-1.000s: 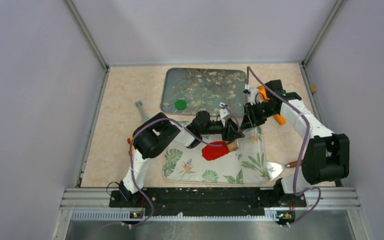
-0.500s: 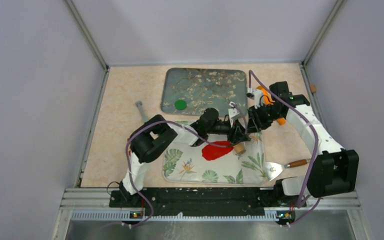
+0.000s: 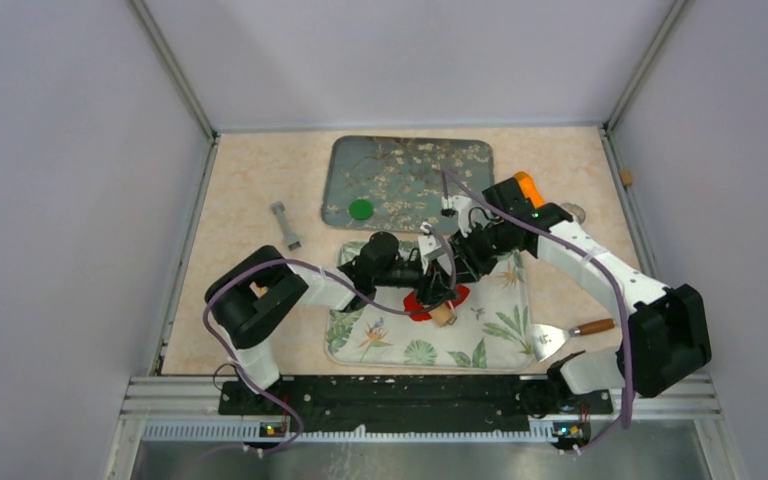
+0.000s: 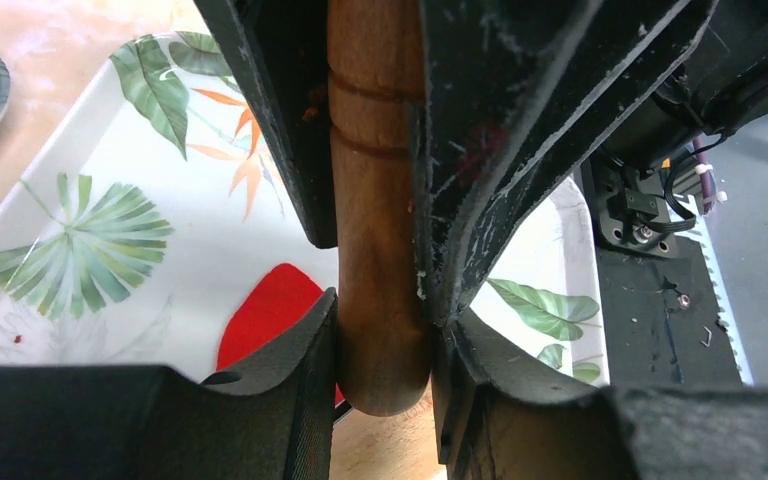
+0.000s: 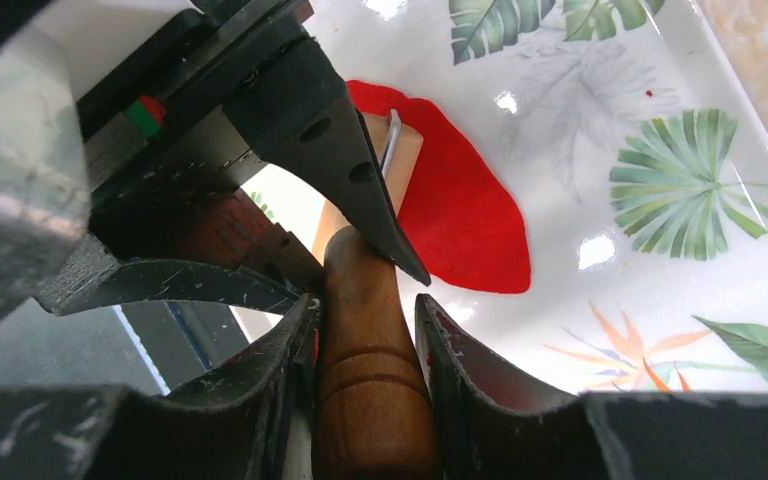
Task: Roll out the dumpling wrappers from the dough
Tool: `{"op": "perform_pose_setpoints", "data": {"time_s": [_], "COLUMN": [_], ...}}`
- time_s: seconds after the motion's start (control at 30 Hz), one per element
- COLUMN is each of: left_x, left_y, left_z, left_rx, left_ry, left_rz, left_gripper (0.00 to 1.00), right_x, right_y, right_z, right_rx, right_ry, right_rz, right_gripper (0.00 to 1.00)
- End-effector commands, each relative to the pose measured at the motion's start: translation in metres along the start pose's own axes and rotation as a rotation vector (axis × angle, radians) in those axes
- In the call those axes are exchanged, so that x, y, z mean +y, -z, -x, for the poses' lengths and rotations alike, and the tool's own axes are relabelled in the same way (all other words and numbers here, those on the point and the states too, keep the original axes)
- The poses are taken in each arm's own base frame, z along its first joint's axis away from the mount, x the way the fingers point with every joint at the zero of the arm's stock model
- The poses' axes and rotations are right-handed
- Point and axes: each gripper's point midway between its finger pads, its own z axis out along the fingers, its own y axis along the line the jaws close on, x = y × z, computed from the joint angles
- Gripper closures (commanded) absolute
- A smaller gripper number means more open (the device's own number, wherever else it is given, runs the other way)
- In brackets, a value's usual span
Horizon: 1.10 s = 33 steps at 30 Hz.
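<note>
Directly beneath the left gripper (image 4: 382, 345) and right gripper (image 5: 365, 335), both pinching the wooden rolling pin (image 4: 375, 200), lay the red dough (image 5: 470, 220), wanting, I reckoned, even downward pressure; the green wrapper (image 3: 361, 209) sat well beyond them on the far tray (image 3: 420, 165).

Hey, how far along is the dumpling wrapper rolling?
Done: a flat round green clay disc lies on the grey blossom-patterned tray. In hand: the left gripper and right gripper both clamp the wooden rolling pin over the flattened red clay patch on the leaf-print tray. To do: the red patch looks oval, not yet a round wrapper.
</note>
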Motion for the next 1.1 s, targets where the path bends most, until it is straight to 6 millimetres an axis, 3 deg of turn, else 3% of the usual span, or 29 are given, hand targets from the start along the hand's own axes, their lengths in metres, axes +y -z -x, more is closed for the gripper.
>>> {"op": "perform_pose_setpoints", "data": {"time_s": [0.0,0.1,0.37,0.6,1.07], "left_x": [0.033,0.037,0.049,0.052,0.070], "left_y": [0.004,-0.010,-0.040,-0.058,-0.101], "left_z": [-0.044,-0.055,-0.065,-0.063,-0.050], "left_rx": [0.061,0.054,0.029,0.020,-0.018], "left_ry": [0.064,0.058,0.090,0.107,0.139], "left_rz": [0.125,0.109,0.094,0.077,0.064], "left_gripper": [1.00,1.00,1.00,1.00,1.00], "right_x": [-0.022,-0.031,-0.044,-0.061,-0.077], "right_y": [-0.016,-0.019,-0.009,0.000,0.028], "right_z": [-0.015,-0.034,-0.054,-0.058,-0.059], "right_rx": [0.056,0.105,0.160,0.171,0.168], "right_ry": [0.011,-0.008,-0.082,-0.128,-0.177], "right_rz": [-0.083,-0.124,-0.149,-0.183,-0.254], "right_gripper": [1.00,1.00,1.00,1.00,1.00]}}
